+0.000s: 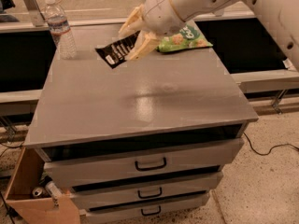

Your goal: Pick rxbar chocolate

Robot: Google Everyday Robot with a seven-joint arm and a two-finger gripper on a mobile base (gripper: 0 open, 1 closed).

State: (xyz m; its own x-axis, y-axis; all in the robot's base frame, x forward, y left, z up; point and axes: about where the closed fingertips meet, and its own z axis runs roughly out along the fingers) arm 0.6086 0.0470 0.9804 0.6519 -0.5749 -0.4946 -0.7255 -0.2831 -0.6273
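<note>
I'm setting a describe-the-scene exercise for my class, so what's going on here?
The robot's gripper is closed on one end of the rxbar chocolate, near the back of the grey drawer cabinet. The bar is tilted; whether it is clear of the top is unclear. A water bottle and a green snack bag sit nearby.
</note>
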